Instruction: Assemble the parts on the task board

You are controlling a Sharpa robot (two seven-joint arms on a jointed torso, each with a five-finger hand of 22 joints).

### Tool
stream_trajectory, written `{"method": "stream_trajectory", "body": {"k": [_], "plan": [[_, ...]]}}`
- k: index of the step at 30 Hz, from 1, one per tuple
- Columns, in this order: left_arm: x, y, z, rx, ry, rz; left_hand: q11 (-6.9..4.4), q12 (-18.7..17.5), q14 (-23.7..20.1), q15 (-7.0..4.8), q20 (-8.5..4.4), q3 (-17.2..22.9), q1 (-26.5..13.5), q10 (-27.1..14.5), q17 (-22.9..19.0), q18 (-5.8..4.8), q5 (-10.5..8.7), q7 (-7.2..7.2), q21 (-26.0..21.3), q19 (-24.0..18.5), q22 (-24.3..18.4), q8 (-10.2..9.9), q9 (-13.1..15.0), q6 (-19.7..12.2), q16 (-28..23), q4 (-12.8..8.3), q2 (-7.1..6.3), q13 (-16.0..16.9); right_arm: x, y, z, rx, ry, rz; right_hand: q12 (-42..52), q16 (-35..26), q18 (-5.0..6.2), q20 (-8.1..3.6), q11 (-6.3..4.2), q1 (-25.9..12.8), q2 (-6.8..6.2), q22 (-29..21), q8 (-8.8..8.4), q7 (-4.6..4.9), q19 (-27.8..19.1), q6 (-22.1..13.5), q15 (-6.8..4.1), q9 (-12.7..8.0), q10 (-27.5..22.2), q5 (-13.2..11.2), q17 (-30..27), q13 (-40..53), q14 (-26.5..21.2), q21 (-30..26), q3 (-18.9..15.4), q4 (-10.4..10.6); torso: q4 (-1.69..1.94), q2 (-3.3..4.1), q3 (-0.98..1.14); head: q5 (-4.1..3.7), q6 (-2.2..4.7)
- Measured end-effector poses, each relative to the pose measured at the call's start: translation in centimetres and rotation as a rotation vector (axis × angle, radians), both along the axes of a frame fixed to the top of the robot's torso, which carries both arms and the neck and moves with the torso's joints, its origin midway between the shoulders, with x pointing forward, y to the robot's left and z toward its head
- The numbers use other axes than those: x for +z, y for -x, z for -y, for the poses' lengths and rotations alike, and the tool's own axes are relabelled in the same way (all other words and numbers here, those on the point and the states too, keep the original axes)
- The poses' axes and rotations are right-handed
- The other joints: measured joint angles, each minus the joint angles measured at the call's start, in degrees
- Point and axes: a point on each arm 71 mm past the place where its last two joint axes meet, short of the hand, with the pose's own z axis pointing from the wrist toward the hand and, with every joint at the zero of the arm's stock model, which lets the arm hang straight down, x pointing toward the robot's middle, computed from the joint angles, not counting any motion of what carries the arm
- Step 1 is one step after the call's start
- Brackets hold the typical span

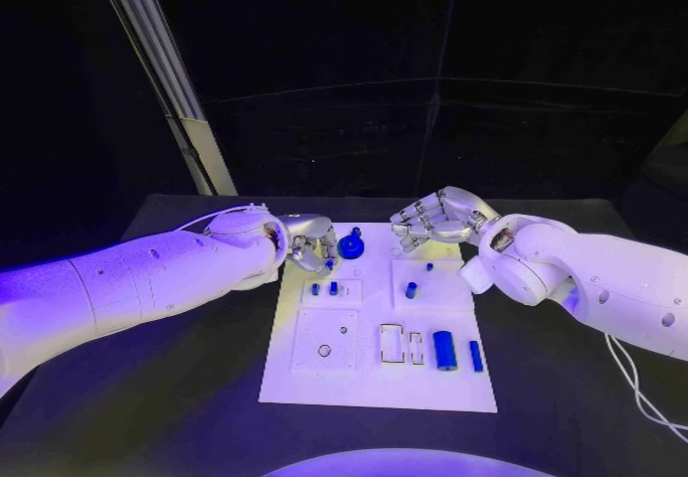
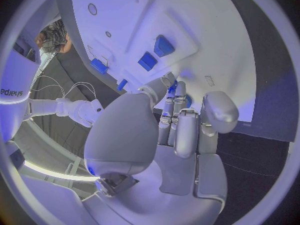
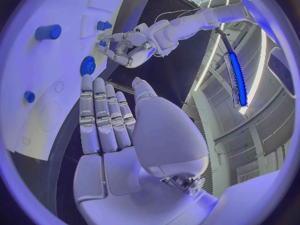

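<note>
White task board point(image 1: 376, 383), left hand point(image 1: 305, 243) grip unclear, right hand point(image 1: 437, 221) curled, empty.

Only legible text: partial dark lettering "sharpa" on white arm point(image 2: 14, 80), seen at rim of left wrist view. No readable labels or numbers on task board point(image 1: 376, 383).

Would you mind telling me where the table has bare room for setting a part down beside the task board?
Black table lies bare left of the task board below the left arm, and right of it below the right arm. It is crowded at the board's far end, where the left robot hand and right robot hand flank the blue gear.
</note>
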Motion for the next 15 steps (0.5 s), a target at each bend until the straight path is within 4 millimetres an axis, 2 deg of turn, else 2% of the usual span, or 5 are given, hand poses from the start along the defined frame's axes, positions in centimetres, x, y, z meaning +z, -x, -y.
{"method": "stream_trajectory", "body": {"k": [6,15], "plan": [[-0.16,0.09,0.04,-0.004,-0.011,-0.007,-0.32,0.0,0.0,0.00,0.00,0.0,0.0,0.3,-0.1,0.00,0.00,-0.21,0.0,0.0,0.0,0.0,0.0,0.2,0.0,0.0,0.00,0.0,-0.01,0.01,-0.01,0.002,0.000,-0.001,0.0,0.0,0.00,0.00,0.00,0.0,0.00,0.0,0.00,0.00,0.0,0.0,0.00,0.0,0.0,0.0,0.0,0.0,0.0,0.0,0.0,0.0,0.00,0.01,-0.01,-0.01,-0.07],[-0.14,0.15,0.06,-0.005,-0.017,-0.004,-0.11,0.0,0.0,0.00,0.00,0.0,0.0,0.5,-0.1,0.00,-0.01,-0.22,0.0,0.0,0.1,-0.2,0.1,0.2,0.0,0.0,0.00,0.0,-0.04,-0.04,0.03,0.002,0.001,-0.001,0.0,0.0,0.00,0.00,0.00,0.0,0.00,0.0,0.00,0.00,0.0,0.0,0.00,0.0,0.0,0.0,0.0,0.0,0.0,0.0,0.0,0.0,0.04,-0.01,-0.07,-0.07,-0.09]]}}
